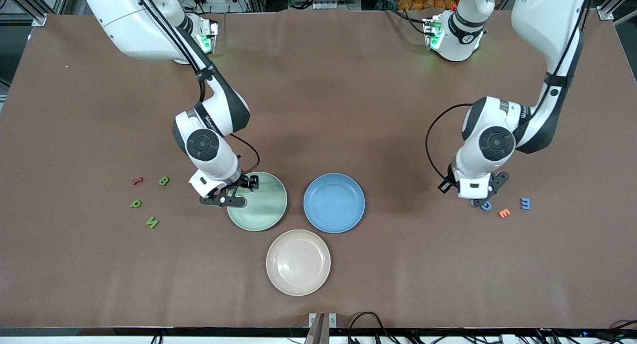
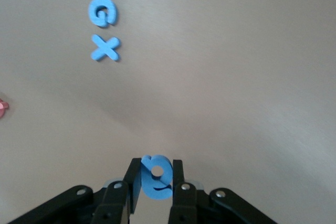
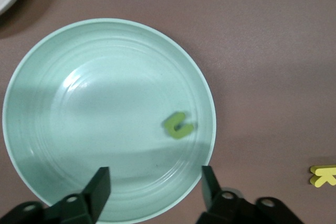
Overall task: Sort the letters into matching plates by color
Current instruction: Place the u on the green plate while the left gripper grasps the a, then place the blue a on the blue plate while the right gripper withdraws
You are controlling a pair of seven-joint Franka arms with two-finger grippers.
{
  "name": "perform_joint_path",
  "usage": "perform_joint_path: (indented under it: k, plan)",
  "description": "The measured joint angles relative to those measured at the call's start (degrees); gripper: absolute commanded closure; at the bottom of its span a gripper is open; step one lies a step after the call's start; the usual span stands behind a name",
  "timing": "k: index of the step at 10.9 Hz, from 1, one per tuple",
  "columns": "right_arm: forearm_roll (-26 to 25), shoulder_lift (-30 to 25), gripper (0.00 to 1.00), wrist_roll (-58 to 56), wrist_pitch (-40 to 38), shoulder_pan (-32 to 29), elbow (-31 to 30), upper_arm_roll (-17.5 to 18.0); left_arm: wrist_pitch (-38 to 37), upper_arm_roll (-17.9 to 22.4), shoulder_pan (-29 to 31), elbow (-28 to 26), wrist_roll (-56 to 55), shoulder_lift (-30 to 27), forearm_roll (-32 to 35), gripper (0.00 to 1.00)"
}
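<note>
While its fingers [image 3: 100, 187] stand released over the mint green plate [image 1: 271, 219], the right gripper [image 1: 234, 192] hangs above a green letter [image 3: 177, 125] lying inside. Near the desk's left-arm end, the left gripper [image 2: 156, 184] is clenched on a blue letter [image 2: 156, 176], with a blue G [image 2: 102, 12] and blue X [image 2: 105, 48] close by.

**Plates:** three, namely one green plate [image 1: 259, 202], one blue plate [image 1: 334, 203] and one beige plate [image 1: 298, 262].

**Green letters:** four. Three are on the table: B [image 1: 163, 180], P [image 1: 135, 203] and N [image 1: 152, 222]. One is in the green plate [image 3: 178, 125].

**Blue letters:** four, namely G [image 2: 103, 12], X [image 2: 105, 48], a third blue letter [image 2: 156, 177] and a pronged one [image 1: 525, 203].

**Other letters:** one each of red [image 1: 138, 180], orange [image 1: 504, 213], yellow [image 3: 323, 176] and pink [image 2: 2, 107].
</note>
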Motion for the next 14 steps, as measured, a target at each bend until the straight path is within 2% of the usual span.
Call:
perform_joint_path:
  k: [2,4,6,10,14]
  plan:
    - [-0.2,0.0,0.0,0.0,0.0,0.0,0.2,0.0,-1.3,-0.7,-2.7,3.2,0.0,1.0,0.0,1.0]
    - [-0.4,-0.1,0.0,-0.6,-0.9,-0.1,0.9,-0.2,-1.3,-3.6,-3.5,6.6,0.1,4.2,0.0,1.0]
    - [-0.5,-1.1,0.0,-3.1,-3.0,-1.4,1.7,-0.5,-1.3,-5.2,-4.0,9.2,6.0,6.9,0.0,1.0]
    - [-0.5,-4.1,0.0,-10.3,-6.4,-6.6,1.9,-0.6,-1.3,-5.6,-6.7,14.1,9.8,9.8,-0.8,1.0]
    - [-0.5,-4.2,0.0,-16.3,-6.5,-11.6,1.5,-0.8,-1.3,-5.6,-10.3,20.1,4.3,13.1,-4.6,1.0]
